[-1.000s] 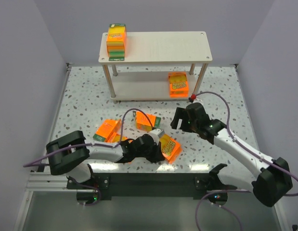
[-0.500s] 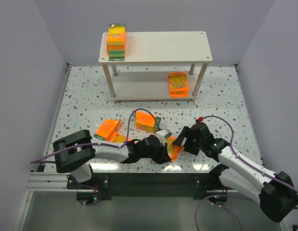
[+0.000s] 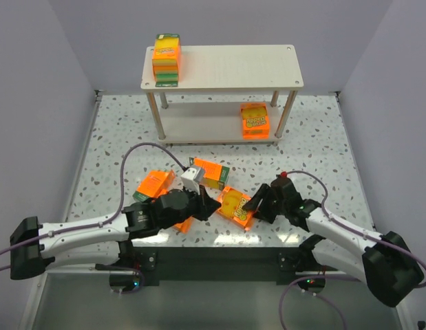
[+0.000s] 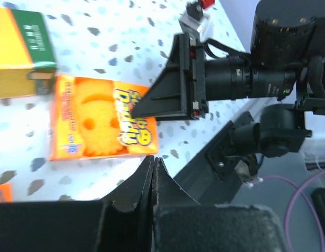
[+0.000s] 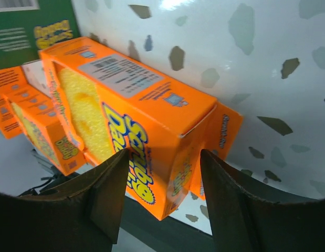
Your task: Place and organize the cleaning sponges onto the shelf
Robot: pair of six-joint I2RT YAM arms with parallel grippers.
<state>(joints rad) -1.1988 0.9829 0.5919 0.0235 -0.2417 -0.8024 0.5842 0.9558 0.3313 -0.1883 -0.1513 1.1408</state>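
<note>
Near edge of the surface [image 3: 316,151]: left gripper [image 4: 154,164] pinched fully closed with nothing in it, tips just left of the near pack [image 3: 233,203], which lies flat, printed face up. Right gripper [image 3: 255,205] partly spread, fingers straddling that pack's right end; firm contact not clear. Just beyond: left pack [image 3: 155,183] and green-sided pack [image 3: 211,173], both on the surface. Far: shelf [image 3: 233,65], lower-tier pack [image 3: 254,120] at its right end, top-tier pack [image 3: 166,56] upright at the top board's left end.
</note>
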